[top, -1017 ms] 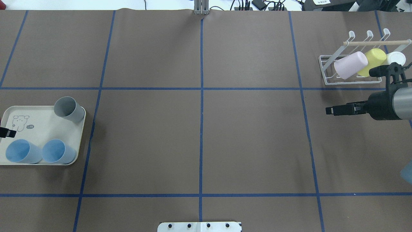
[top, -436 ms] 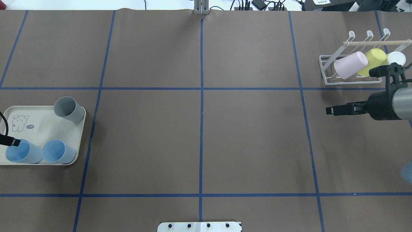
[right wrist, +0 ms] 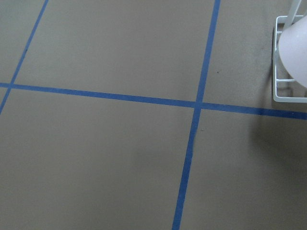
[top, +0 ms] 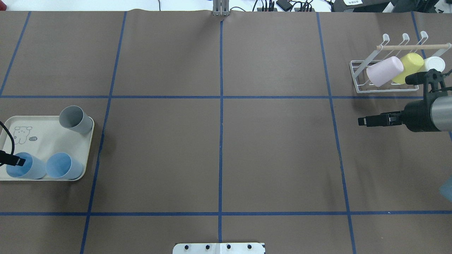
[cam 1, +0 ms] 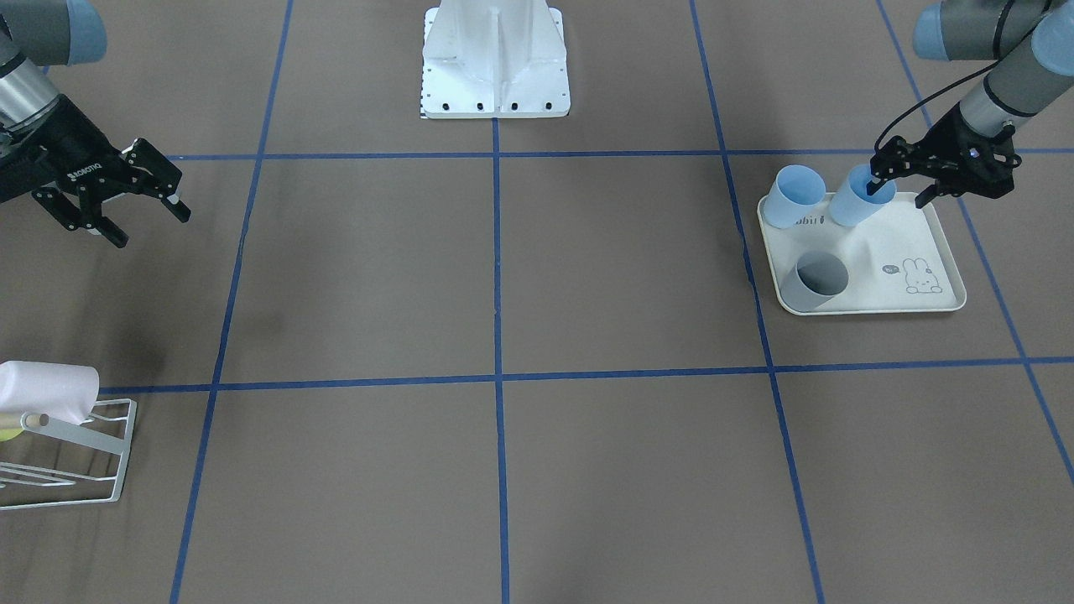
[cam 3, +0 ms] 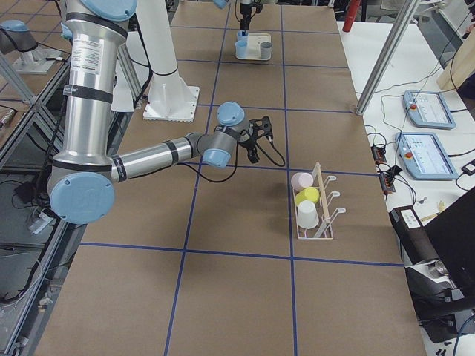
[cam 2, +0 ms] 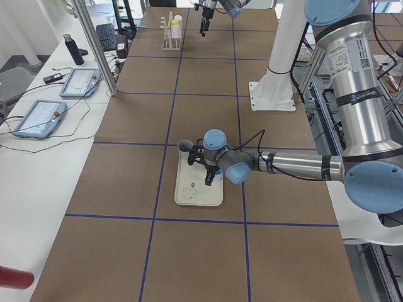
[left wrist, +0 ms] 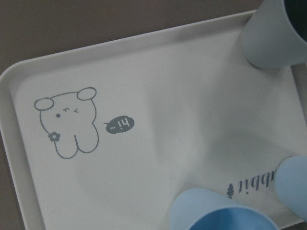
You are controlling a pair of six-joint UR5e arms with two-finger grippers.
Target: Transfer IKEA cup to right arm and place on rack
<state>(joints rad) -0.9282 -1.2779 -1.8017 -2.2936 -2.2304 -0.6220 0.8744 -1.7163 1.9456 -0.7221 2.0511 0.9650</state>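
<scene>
Pale-blue tapered cup (cam 1: pixel 847 214), mouth up, at 12 o'clock on tray (cam 1: pixel 923 243), front view — left pincer (cam 1: pixel 896 196) released, one finger inside; right pincer (cam 1: pixel 149 225) released, empty.

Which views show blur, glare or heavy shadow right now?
Left wrist: the tray print is sharp, the near blue cup at the bottom edge is soft, and a broad faint shadow crosses the tray. Right wrist: the cup at the rack is washed out to near white, cut by the right edge, with a soft shadow below. Overhead and front-facing: even light, no glare, only diffuse shadows on the table.
</scene>
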